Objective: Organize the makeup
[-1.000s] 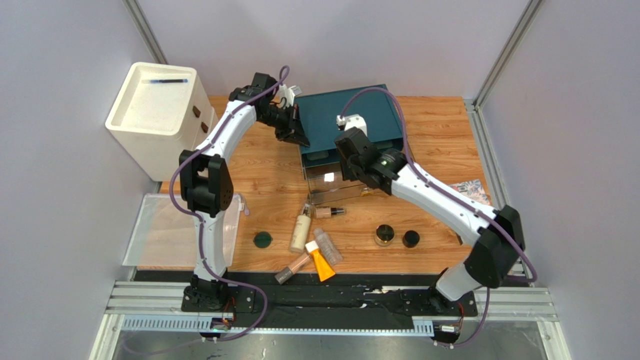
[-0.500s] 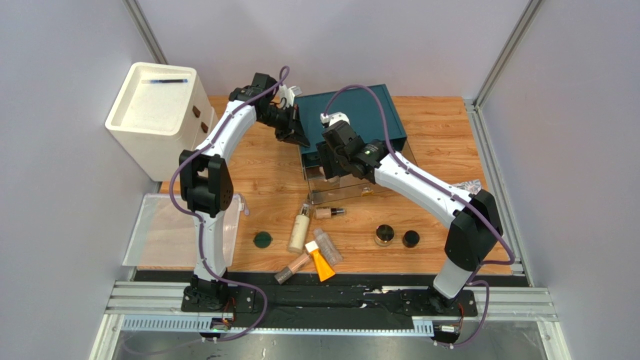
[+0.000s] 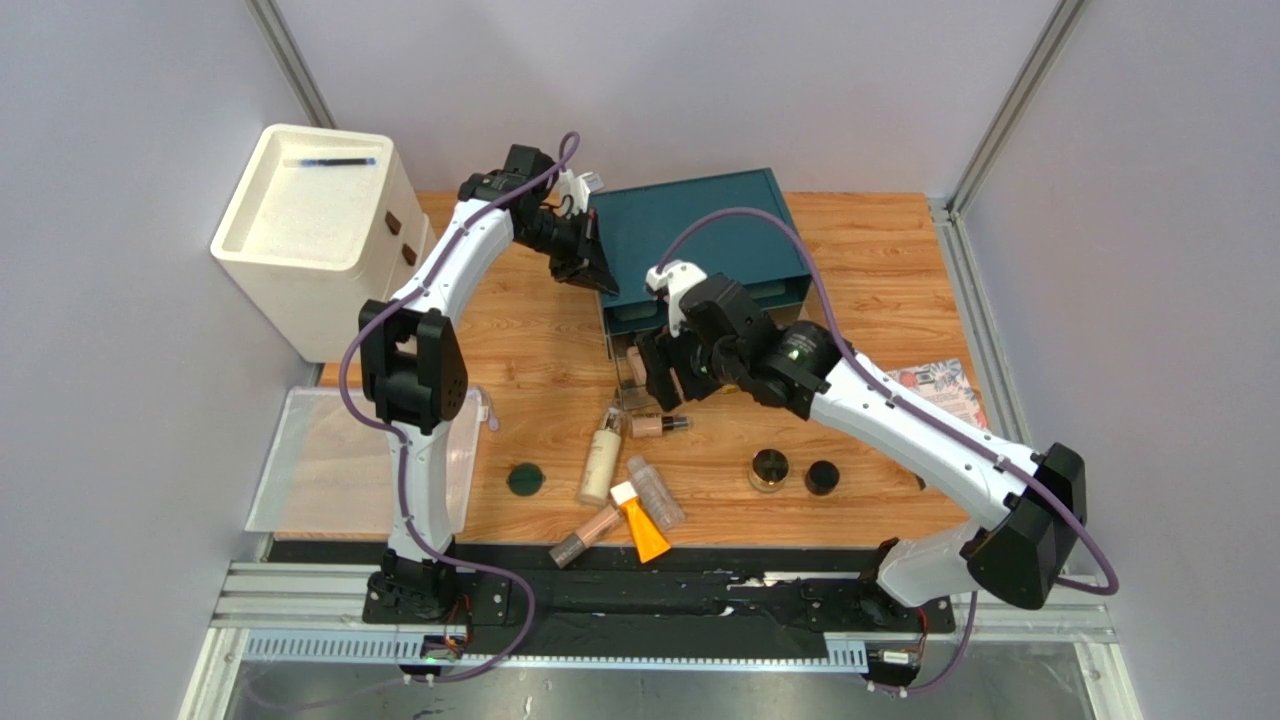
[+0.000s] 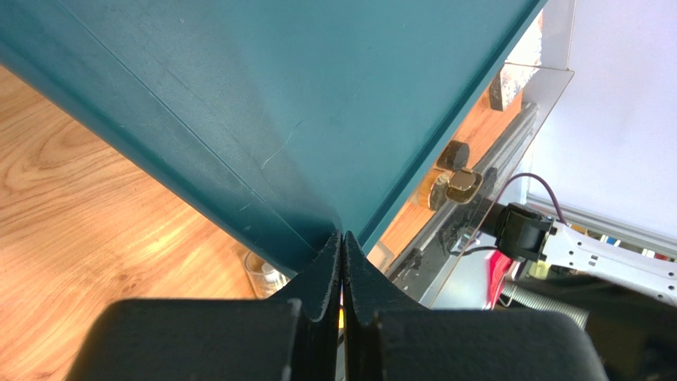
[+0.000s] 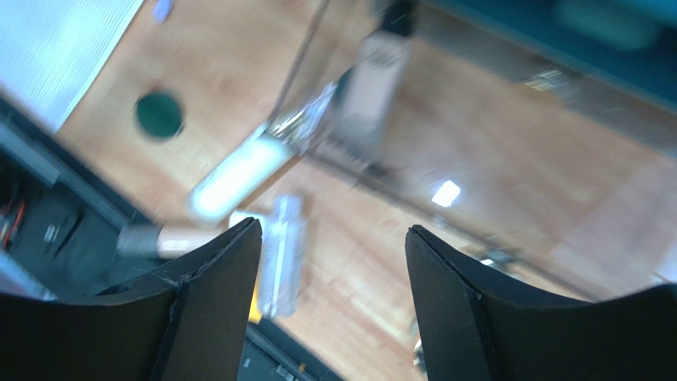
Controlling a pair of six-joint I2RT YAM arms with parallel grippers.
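Nearest your bases, the orange tube (image 3: 646,530) lies against a beige foundation tube (image 3: 586,536) and the clear bottle (image 3: 655,492). The cream bottle (image 3: 603,465) is just behind them and a flat dark-green disc (image 3: 525,480) lies to their left. Off to the right, two round dark jars (image 3: 769,470) sit side by side. Farther in, a dark-capped foundation tube (image 3: 657,426) lies just in front of the clear drawer (image 3: 625,387), which is pulled out of the teal box (image 3: 706,233). Your right gripper (image 5: 334,230) hangs over that drawer's left end with its jaws spread wide and nothing between them. A beige shape shows at the drawer there, too blurred to place. Beyond, your left gripper (image 4: 343,248) has its jaws pressed together, holding nothing, tips touching the teal box's front-left corner. The white drawer cabinet (image 3: 308,225) stands at the far left.
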